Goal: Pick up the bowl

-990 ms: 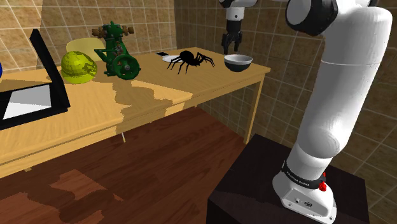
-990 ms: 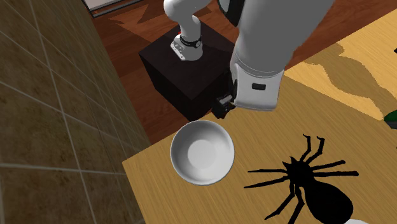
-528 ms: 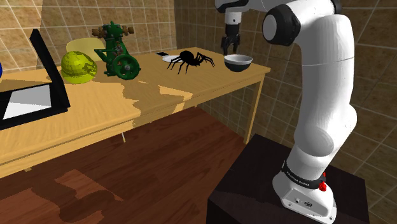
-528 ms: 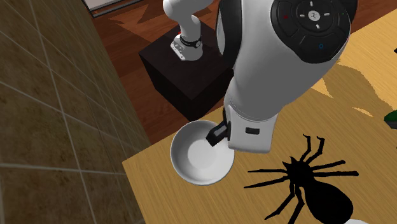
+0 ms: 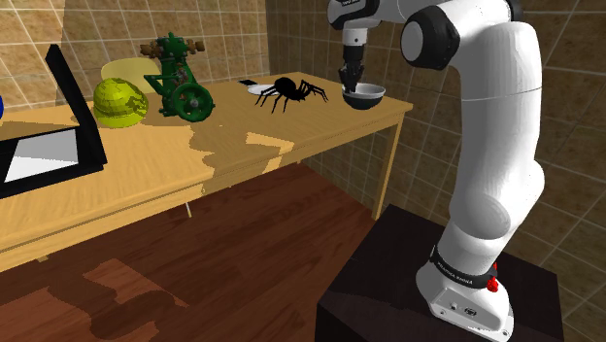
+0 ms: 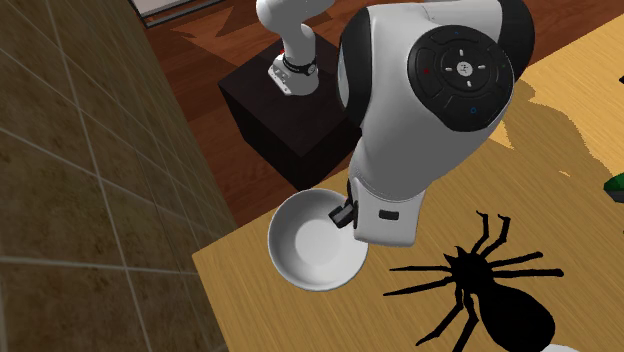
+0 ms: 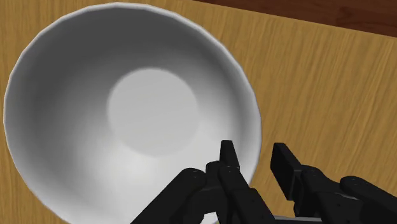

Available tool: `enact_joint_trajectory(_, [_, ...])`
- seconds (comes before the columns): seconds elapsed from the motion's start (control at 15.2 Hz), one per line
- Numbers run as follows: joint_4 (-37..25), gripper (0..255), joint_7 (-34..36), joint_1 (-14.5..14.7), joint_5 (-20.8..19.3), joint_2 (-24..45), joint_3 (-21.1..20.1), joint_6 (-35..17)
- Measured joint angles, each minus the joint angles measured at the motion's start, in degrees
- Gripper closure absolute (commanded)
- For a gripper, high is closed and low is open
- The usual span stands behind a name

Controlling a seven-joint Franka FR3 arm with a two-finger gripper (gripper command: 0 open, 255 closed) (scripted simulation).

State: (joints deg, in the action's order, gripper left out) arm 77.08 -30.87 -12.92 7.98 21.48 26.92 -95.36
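A white bowl stands upright near the corner of the wooden table, next to a black toy spider. My black gripper points straight down at the bowl's rim on the spider's side. In the wrist view the gripper straddles the rim of the bowl: one finger is inside, the other outside over bare wood. Small gaps show on both sides of the rim, so the fingers are open and hold nothing. From the second exterior view the arm covers part of the bowl.
A spider lies close beside the bowl. Farther along the table stand a green machine model, a yellow-green helmet and a black frame. Tiled walls border the table's corner. My dark stand sits on the wood floor.
The gripper has come down from just above the bowl to its rim, and the fingers have drawn closer together around the rim. The bowl has not moved.
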Motion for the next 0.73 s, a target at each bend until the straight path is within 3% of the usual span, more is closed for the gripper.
enact_joint_trajectory(0.73, [-2.2,255,0.1,-0.2,0.1,0.4,0.0,1.7])
